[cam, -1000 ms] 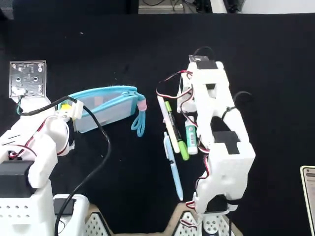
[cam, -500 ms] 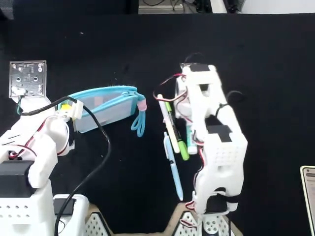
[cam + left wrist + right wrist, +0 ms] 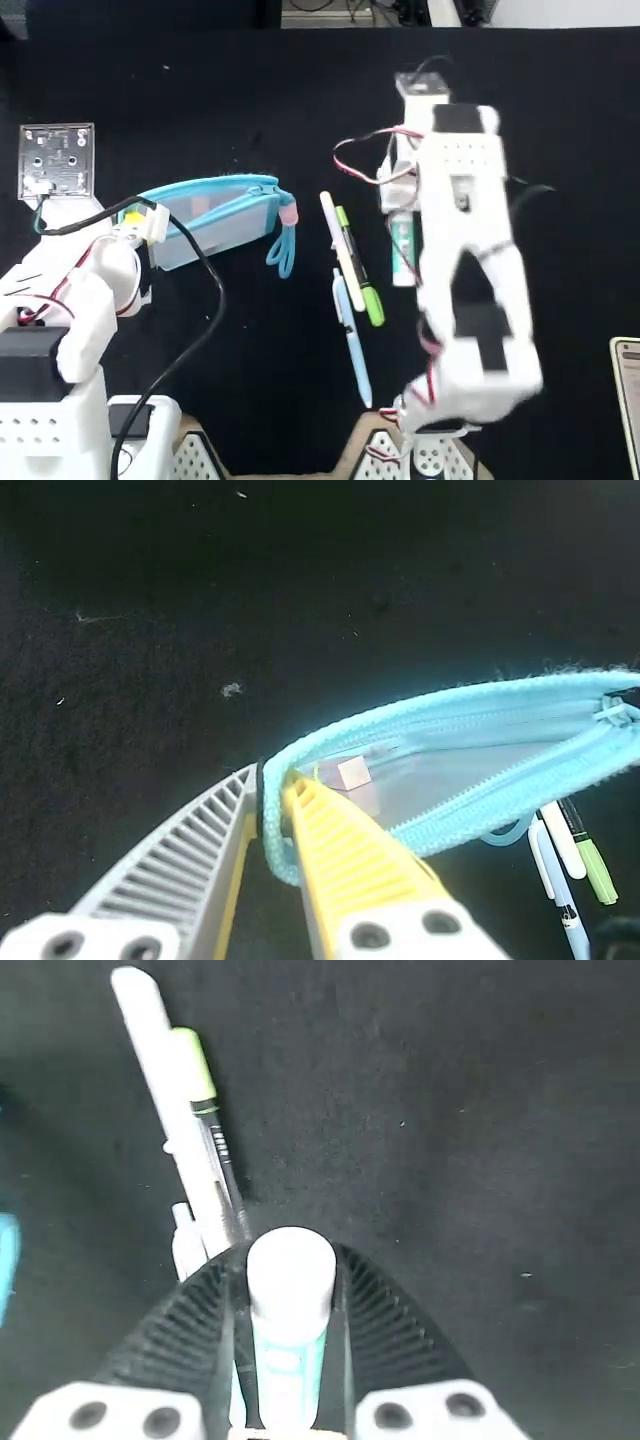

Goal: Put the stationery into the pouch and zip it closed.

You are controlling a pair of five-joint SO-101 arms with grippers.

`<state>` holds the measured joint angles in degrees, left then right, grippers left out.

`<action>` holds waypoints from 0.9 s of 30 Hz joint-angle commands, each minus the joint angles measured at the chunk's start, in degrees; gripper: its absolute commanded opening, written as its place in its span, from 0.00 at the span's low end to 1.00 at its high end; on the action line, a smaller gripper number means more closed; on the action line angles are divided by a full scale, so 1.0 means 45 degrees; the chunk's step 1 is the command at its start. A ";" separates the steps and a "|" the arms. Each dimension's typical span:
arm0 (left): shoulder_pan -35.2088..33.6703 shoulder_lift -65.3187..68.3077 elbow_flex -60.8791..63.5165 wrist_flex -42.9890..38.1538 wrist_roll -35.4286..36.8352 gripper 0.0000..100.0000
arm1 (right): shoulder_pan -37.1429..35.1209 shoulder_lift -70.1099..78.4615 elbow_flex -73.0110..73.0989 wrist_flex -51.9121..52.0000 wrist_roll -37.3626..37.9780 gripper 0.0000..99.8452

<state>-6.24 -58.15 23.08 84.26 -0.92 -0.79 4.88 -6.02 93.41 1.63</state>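
In the high view the right arm hides part of the glue stick [image 3: 402,260], a smooth white-capped teal tube. The right pincer [image 3: 290,1260] clasps it between ribbed black fingers, well apart from the pouch [image 3: 215,215]. The left pincer [image 3: 272,805] is clamped on the pouch's soft blue zipper rim, whose mouth gapes. A white pen [image 3: 338,240], green marker [image 3: 362,275] and blue pen [image 3: 352,345] lie on the black worktop [image 3: 200,90] between pouch and stick.

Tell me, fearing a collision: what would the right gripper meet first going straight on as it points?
Likely only the black tablecloth; the right gripper, shut on the white-capped teal tube, aims beside the white pen and green highlighter.
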 commanded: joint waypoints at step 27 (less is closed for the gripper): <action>0.0010 0.0078 0.0733 -0.0020 -0.0059 0.03 | -0.8147 -1.9897 1.0598 -1.1878 0.0020 0.01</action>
<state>-6.24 -58.24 23.87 84.26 -0.92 -35.34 -83.47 36.53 48.84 1.71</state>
